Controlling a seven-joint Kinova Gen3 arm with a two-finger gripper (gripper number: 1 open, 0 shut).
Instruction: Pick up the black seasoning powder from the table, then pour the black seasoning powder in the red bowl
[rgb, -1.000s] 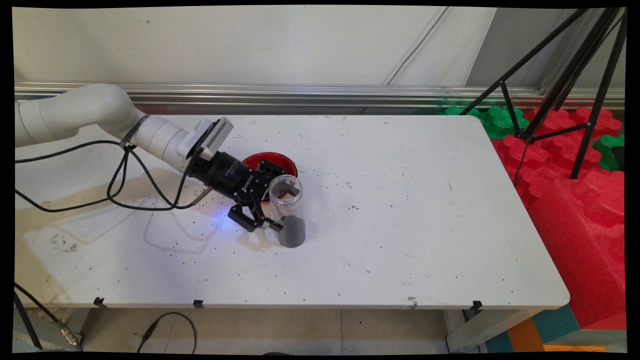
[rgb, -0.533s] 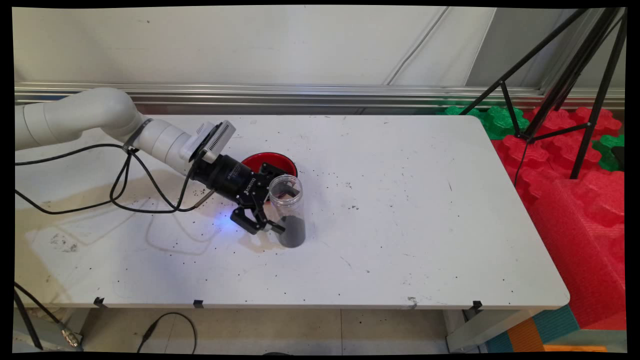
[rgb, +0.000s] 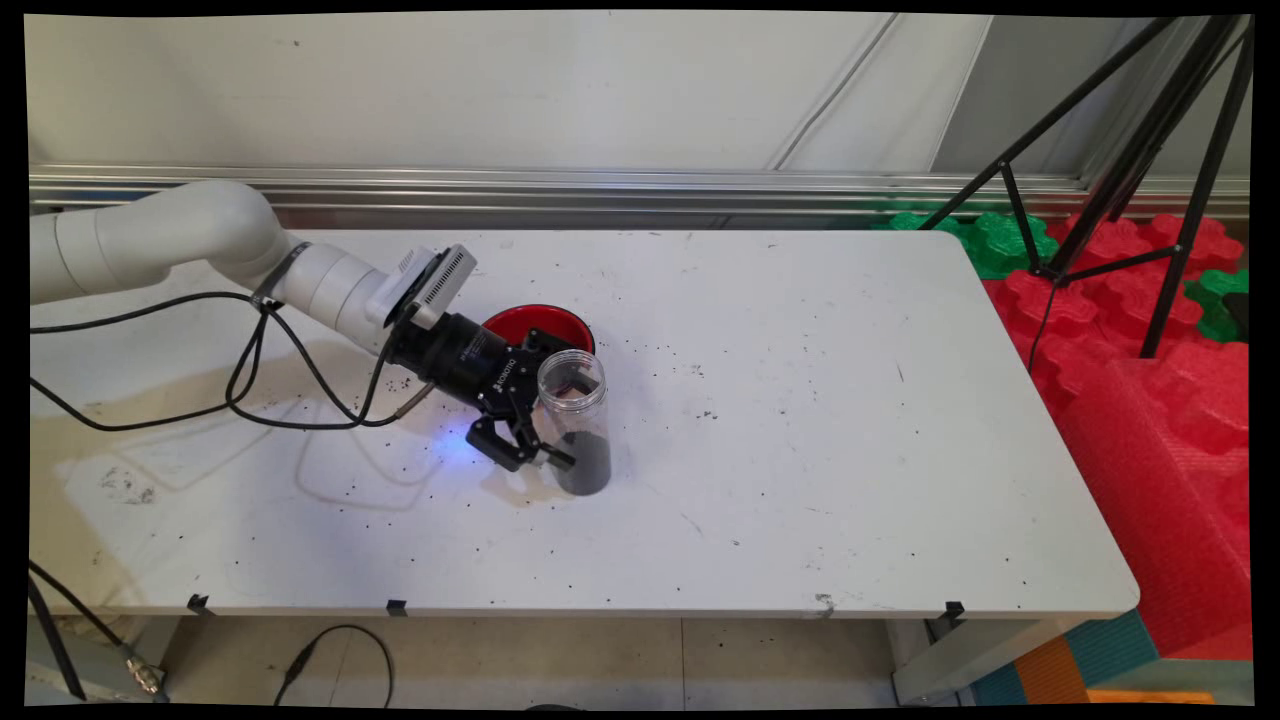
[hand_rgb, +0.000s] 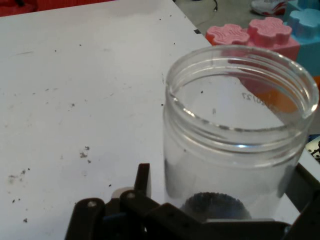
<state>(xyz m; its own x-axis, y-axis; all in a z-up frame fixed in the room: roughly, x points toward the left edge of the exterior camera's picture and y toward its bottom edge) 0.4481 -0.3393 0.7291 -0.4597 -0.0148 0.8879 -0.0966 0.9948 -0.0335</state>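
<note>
The black gripper sits low over the table, angled down to the right, with its two fingers set either side of a clear plastic jar. From where I stand the near finger stands open beside the jar's lower wall, close to the dark fill at its bottom; the far finger is behind the jar, seen only dimly through the plastic. In the hand view the jar fills the space between the fingers, one finger showing at its left and another at the picture's right edge. So the gripper is open around the jar, not gripping it.

The jar stands upright on the white table, a little left of the table's middle. It has no lid, and its open threaded mouth faces up. Its lowest part holds dark grains.

Just behind the gripper and jar lies a red bowl, partly covered by the gripper's body. Small dark specks are scattered over the tabletop around the jar. Black cables hang in loops from the white arm at the left. Off the table's right side are red foam blocks, with a black tripod standing among them.
</note>
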